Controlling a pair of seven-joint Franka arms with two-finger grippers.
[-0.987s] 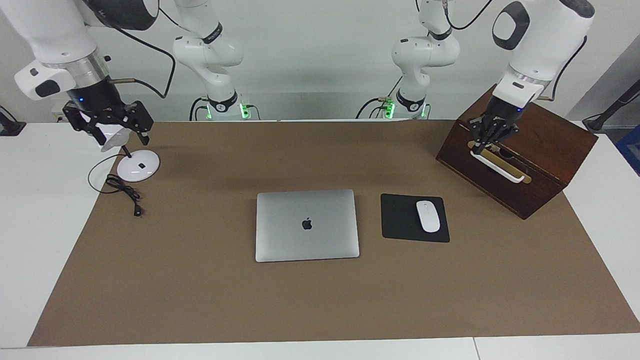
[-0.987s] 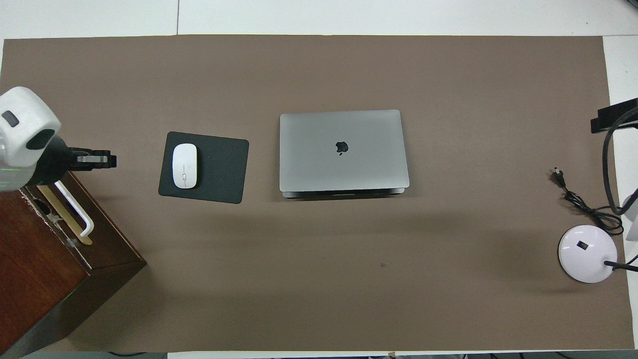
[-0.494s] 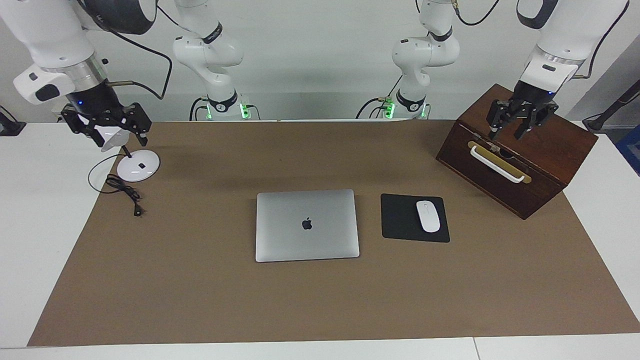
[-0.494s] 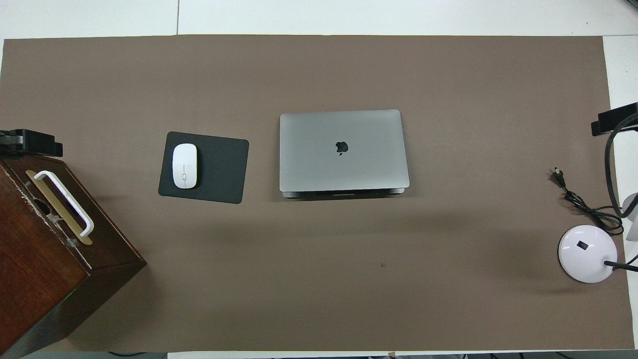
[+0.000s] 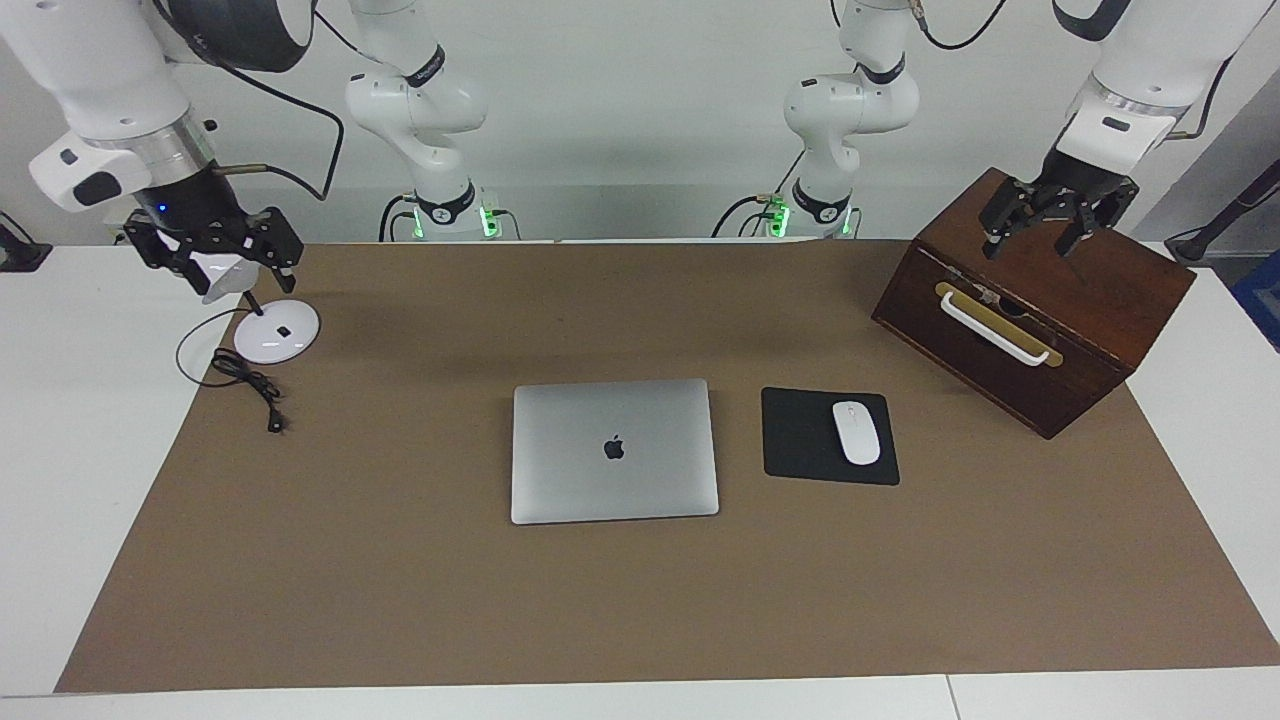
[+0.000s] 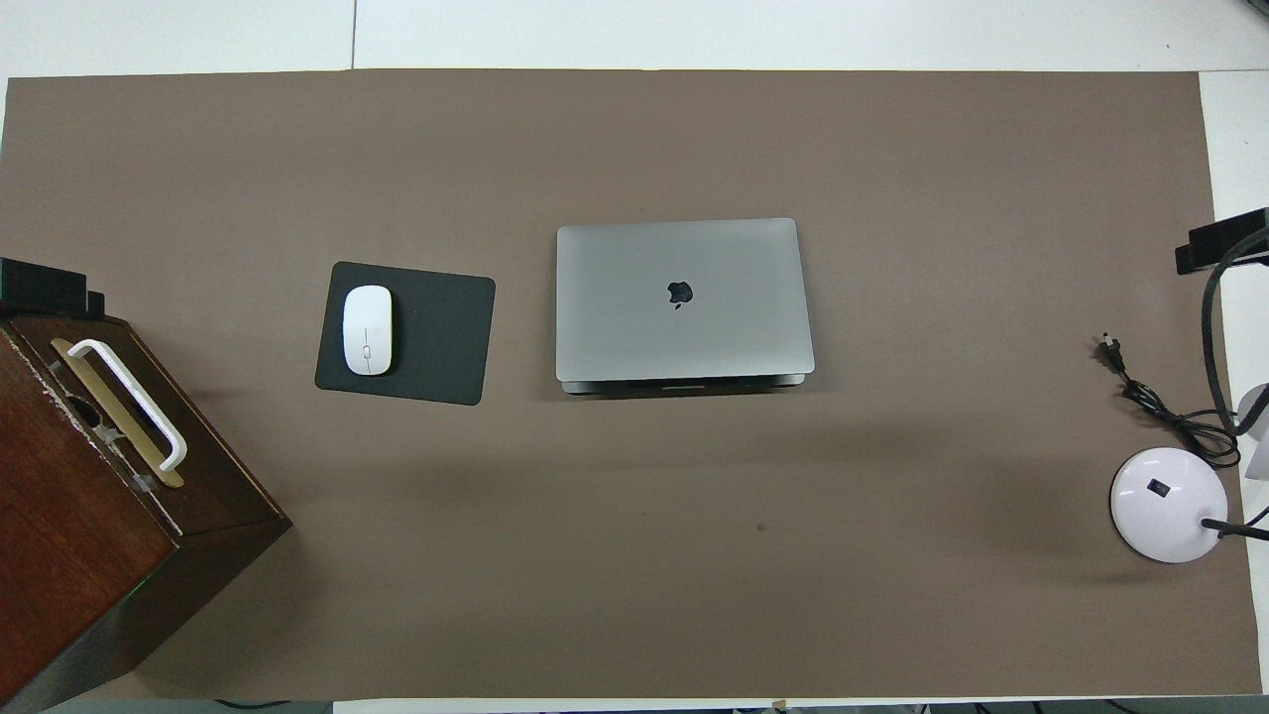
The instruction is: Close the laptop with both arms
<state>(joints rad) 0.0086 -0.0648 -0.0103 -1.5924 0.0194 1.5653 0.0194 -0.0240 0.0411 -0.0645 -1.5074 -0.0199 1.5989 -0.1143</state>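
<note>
The silver-grey laptop [image 5: 614, 450] lies shut and flat at the middle of the brown mat, apple logo up; in the overhead view the laptop [image 6: 682, 299] shows its lid down on its base. My left gripper [image 5: 1030, 240] hangs open above the top of the wooden box, holding nothing. My right gripper [image 5: 222, 272] hangs open over the desk lamp at the right arm's end of the table. The lamp's white head shows between its spread fingers, and I cannot tell if they touch. Both grippers are well away from the laptop.
A black mouse pad [image 5: 800, 436] with a white mouse [image 5: 856, 432] lies beside the laptop toward the left arm's end. The dark wooden box [image 5: 1090, 290] has a white handle [image 5: 995, 328]. The lamp's round base [image 5: 277, 331] and black cord [image 5: 245, 380] sit near the right arm.
My left gripper has moved away from the box's white handle, opened and risen above the box's top. The right gripper has hardly moved. The laptop lies as before.
</note>
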